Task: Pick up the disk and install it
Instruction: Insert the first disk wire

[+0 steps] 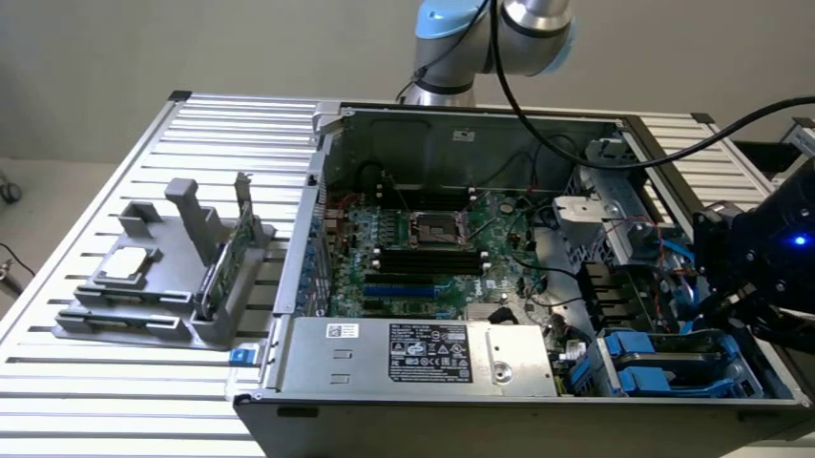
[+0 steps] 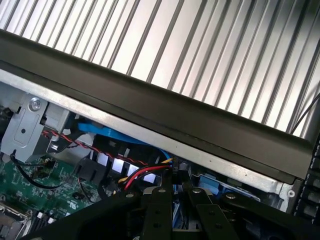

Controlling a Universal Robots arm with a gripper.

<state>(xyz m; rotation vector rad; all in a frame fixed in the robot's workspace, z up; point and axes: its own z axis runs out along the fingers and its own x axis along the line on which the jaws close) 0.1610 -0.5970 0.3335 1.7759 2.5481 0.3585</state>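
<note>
Silver-grey disk (image 1: 675, 364) with blue rails lying in the drive bay, near corner of the open computer case (image 1: 459, 134) on the exterior view's right, dark gripper (image 1: 726, 296) close above it, claw nearly shut, slatted metal table (image 1: 114, 401) beneath.

Green motherboard (image 1: 421, 253) there, blue rails (image 1: 643, 372) in the drive bay. Black gripper (image 2: 177, 195), red-and-yellow wires (image 2: 147, 171), ribbed silver table (image 1: 102, 191).

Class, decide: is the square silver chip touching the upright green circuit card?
Apart. The exterior view shows the chip lying flat in the grey holder, with bare holder between it and the circuit card.
</note>
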